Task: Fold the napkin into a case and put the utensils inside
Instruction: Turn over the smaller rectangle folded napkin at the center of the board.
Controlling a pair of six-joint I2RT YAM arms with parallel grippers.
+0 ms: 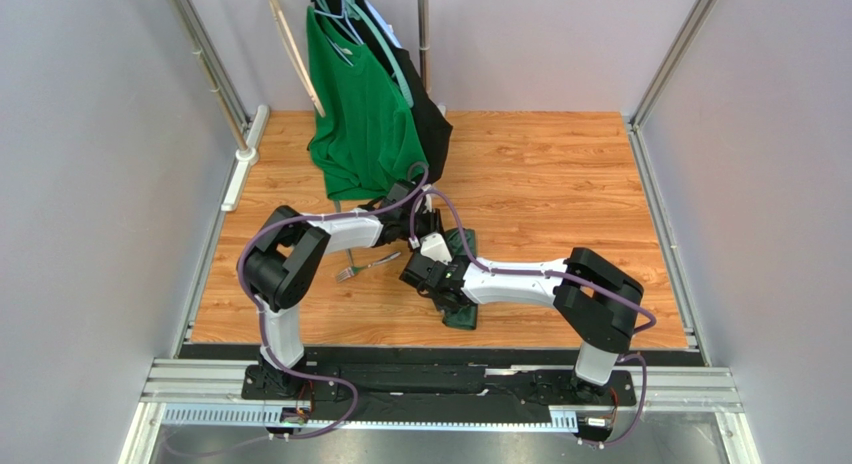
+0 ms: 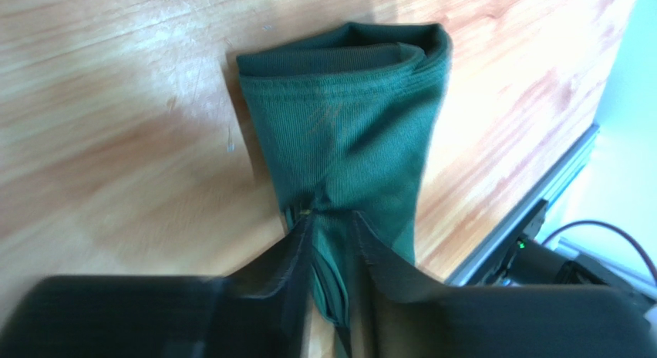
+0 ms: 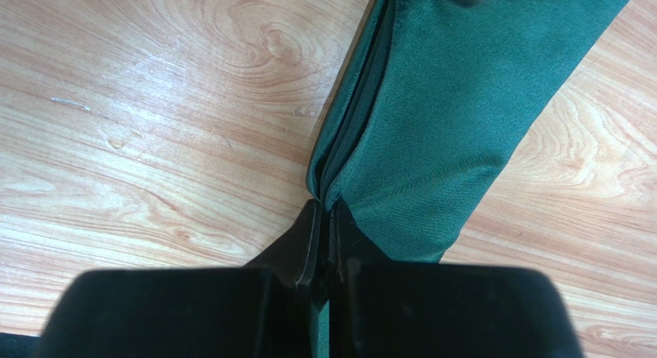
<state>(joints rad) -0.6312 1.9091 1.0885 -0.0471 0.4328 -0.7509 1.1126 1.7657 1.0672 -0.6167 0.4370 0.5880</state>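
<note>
Wood-grain table (grey walls) | right jaws pinch case edge | left jaws slightly spread astride it

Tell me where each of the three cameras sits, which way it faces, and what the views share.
Top external: above and behind the bases, looking down on the table; both arms show, a fork beside them.
Left wrist: on the left arm, facing down over the left gripper at the napkin.
Right wrist: on the right arm, facing down over the right gripper, pinching the cloth's edge.
Shared: all three show the napkin on the wooden tabletop.
</note>
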